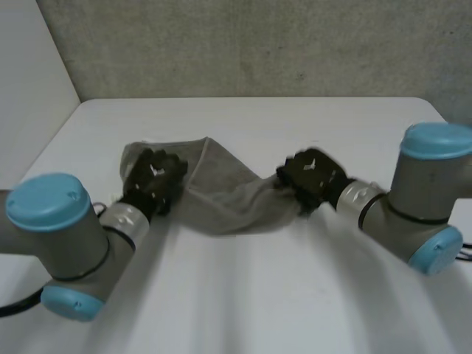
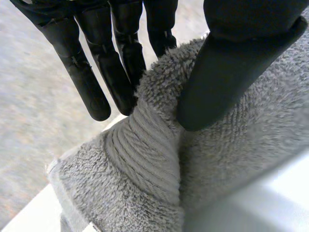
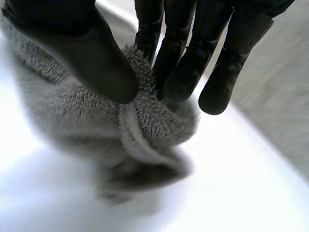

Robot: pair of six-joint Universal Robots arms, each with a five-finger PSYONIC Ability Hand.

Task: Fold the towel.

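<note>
A grey towel (image 1: pixel 221 198) stretches in a bunched band between my two hands over the white table (image 1: pixel 243 295). My left hand (image 1: pixel 155 177) is at its left end. There the thumb (image 2: pixel 217 72) presses on the pile and the fingers (image 2: pixel 123 72) lie against the other side of a raised fold of the towel (image 2: pixel 145 159), pinching it loosely. My right hand (image 1: pixel 313 175) holds the right end. Its thumb (image 3: pixel 91 53) and fingers (image 3: pixel 181 63) pinch a bunched edge of the towel (image 3: pixel 145 116) just above the table.
The table's far edge meets a grey wall (image 1: pixel 258 44). Bare tabletop lies in front of the towel and behind it. Both forearms reach in from the near corners.
</note>
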